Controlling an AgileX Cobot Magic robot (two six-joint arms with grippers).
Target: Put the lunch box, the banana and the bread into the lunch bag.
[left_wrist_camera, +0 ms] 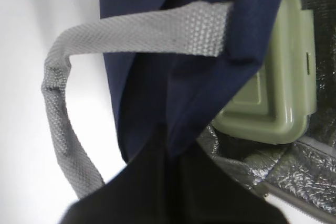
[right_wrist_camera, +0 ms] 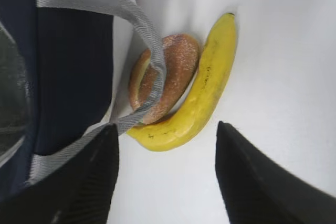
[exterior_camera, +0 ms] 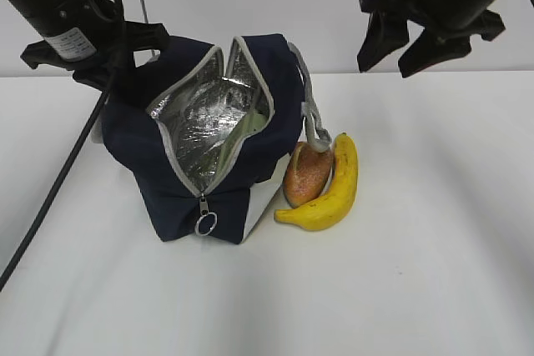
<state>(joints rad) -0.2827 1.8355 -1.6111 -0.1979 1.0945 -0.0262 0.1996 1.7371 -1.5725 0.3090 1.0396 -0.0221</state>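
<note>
Right gripper (exterior_camera: 403, 49) hangs empty, jaws spread, high at two o'clock from the lunch bag (exterior_camera: 158, 164); banana (exterior_camera: 335, 185) lies at its seven o'clock, long axis one-to-seven, touching the bread (exterior_camera: 305, 174). Left gripper pinches the bag's edge; lunch box (left_wrist_camera: 278, 82) inside

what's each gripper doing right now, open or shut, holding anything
Left gripper: shut, pinching the edge of the boxy navy-blue fabric lunch bag.
Right gripper: open, holding nothing, up above the white table.
</note>
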